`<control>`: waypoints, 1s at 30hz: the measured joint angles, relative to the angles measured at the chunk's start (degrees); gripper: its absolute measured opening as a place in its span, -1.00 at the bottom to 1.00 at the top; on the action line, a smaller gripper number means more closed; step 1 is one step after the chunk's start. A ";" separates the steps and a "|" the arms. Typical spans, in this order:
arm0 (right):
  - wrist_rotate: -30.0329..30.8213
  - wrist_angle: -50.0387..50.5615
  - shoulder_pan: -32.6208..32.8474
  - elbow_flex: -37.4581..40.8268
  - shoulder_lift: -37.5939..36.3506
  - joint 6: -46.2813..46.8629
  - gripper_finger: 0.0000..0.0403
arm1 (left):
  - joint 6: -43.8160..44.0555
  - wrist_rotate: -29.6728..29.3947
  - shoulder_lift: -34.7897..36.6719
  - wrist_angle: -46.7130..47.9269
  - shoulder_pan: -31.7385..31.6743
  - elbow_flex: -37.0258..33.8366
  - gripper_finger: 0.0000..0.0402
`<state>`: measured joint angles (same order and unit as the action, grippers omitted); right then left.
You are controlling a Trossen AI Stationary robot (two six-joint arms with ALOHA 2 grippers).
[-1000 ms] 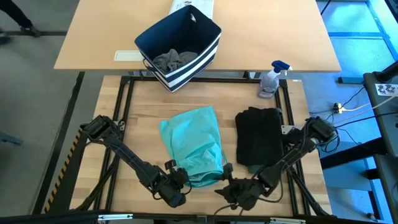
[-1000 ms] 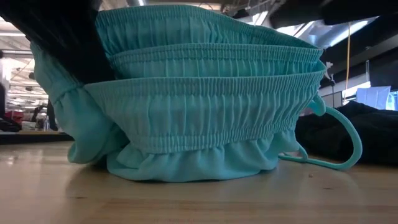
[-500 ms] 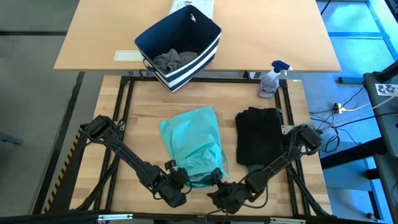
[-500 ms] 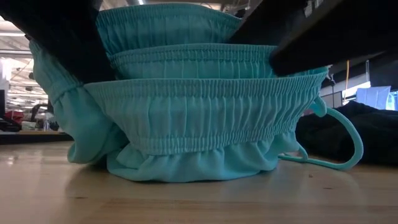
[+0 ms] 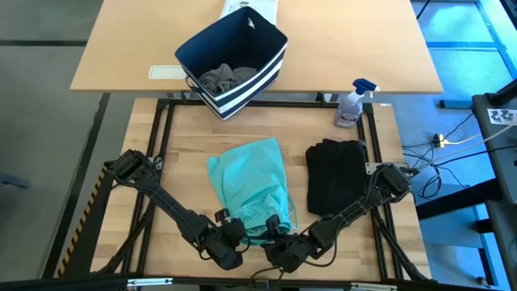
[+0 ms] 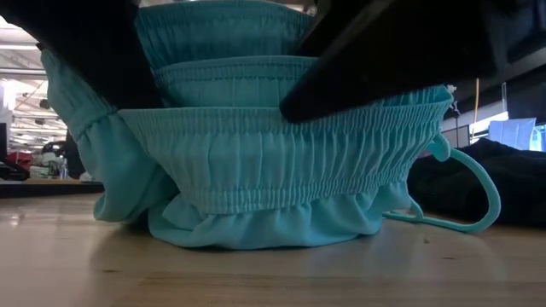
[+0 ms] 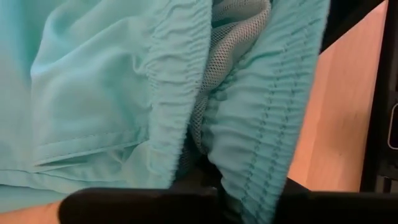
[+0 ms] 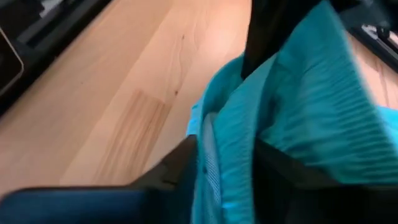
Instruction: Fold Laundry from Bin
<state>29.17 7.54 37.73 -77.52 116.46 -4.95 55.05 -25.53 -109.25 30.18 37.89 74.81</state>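
Observation:
The teal piece [image 5: 250, 190] lies folded on the middle of the table, its gathered waistband [image 6: 281, 162] at the near edge, stacked in three layers. My left gripper [image 5: 229, 234] is shut on the waistband's near left corner. My right gripper [image 5: 275, 229] is at the middle of the near edge, its open fingers on either side of the waistband [image 8: 227, 155]. A folded black garment [image 5: 335, 176] lies flat to the right. The navy striped bin [image 5: 234, 61] stands tilted on the far table with a grey garment [image 5: 226, 77] inside. My left gripper pinches the teal waistband edge [image 7: 242, 155] together with the grey mesh liner [image 7: 208, 124], several layers, coming steeply down from the table's near side. The waistband rests on the table. My right gripper: its fingers [image 8: 180, 168] flank the waistband, but I cannot tell whether they touch it.
A spray bottle [image 5: 353, 103] stands at the table's far right corner. A white printed box [image 5: 254, 10] lies behind the bin. A teal drawstring loop [image 6: 478, 192] sticks out toward the black garment. Bare wood lies left of the teal piece.
My right gripper has gone toward the table's left edge, along the near edge, up to the middle of the teal piece's near edge. My left gripper has stayed at the near left corner. The teal piece has kept its place.

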 joint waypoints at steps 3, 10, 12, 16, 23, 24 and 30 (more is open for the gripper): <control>0.41 0.01 -0.01 -1.03 0.00 0.02 -0.69 | -0.05 2.16 0.00 -0.52 -0.02 0.00 -0.83; 2.95 0.01 0.01 -3.01 0.00 0.09 -0.93 | -0.07 4.29 0.00 -1.32 -0.04 0.02 -0.61; 3.63 -0.16 -0.01 -3.52 0.00 0.09 -0.97 | -0.14 4.86 0.00 -1.32 -0.04 0.02 -0.56; 3.48 0.63 -0.30 -3.54 0.00 0.20 -0.91 | -1.14 5.39 0.00 -1.30 -0.08 0.02 -0.48; 0.67 3.10 -0.27 -3.54 0.00 3.39 -0.80 | -1.30 5.32 0.00 -1.70 -0.49 0.02 -0.41; 0.51 3.07 -0.26 -3.54 0.00 3.40 -0.80 | -1.61 5.31 0.00 -1.83 -0.65 0.02 -0.41; -1.83 6.82 0.48 -6.08 0.00 3.08 -0.79 | -1.67 5.13 0.00 -1.96 -1.03 0.02 -0.35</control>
<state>27.34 14.36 38.20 -83.60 116.46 -1.87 53.39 -20.39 -109.25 28.23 36.86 74.83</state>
